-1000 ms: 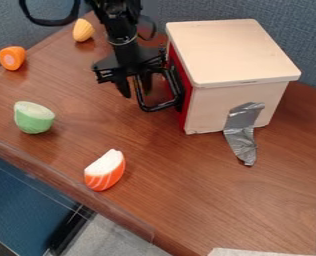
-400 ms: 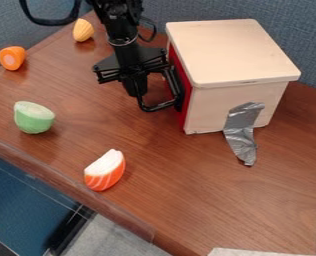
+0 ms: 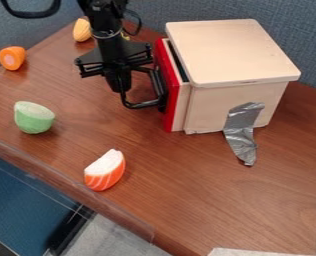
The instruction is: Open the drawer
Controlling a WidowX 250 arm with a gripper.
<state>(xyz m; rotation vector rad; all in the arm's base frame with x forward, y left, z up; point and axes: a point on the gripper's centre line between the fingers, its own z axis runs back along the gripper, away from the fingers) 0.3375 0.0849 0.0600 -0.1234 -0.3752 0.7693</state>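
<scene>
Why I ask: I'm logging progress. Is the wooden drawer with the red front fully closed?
No: the red drawer front stands out from the pale wooden box, with a dark opening showing between them.

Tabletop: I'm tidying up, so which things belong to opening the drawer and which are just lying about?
For the job: red-fronted drawer, black handle, gripper, wooden box, probably silver tape.

Lying about: orange-and-white wedge, green half, orange piece, yellow piece.
</scene>
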